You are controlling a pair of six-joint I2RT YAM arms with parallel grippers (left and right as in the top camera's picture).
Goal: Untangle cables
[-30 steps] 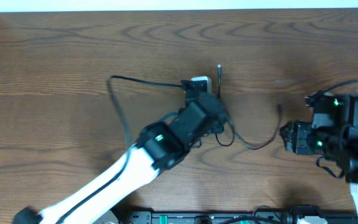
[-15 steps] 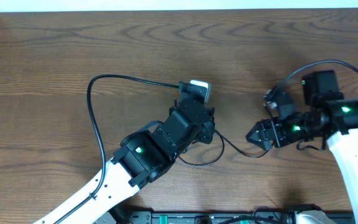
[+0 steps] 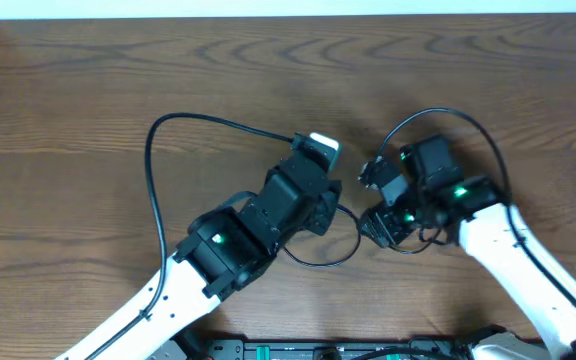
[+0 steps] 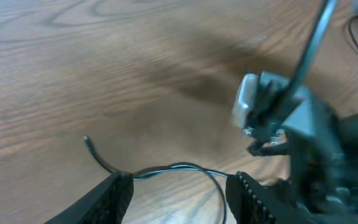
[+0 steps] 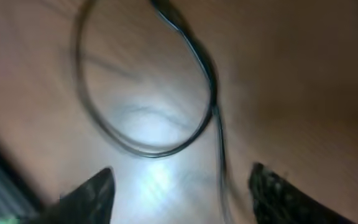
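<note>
Our left pincer (image 4: 179, 182) stands spread, pinching nothing; the black cable (image 4: 166, 168) lies on the table (image 4: 104, 74) just ahead of its fingertips, crossing the gap between them, with its small plug end (image 4: 86, 140) ahead and to the left; our right pincer (image 5: 180, 177) is spread too, a loop (image 5: 154, 153) of black cable ahead of it and one strand running back between its jaws, though that view is blurred; we see no light cable; we judge the cord very light, limp and thin, apt to slip from the pads and drag its loop along; we would take hold close to the plug end, clear of crossings.
</note>
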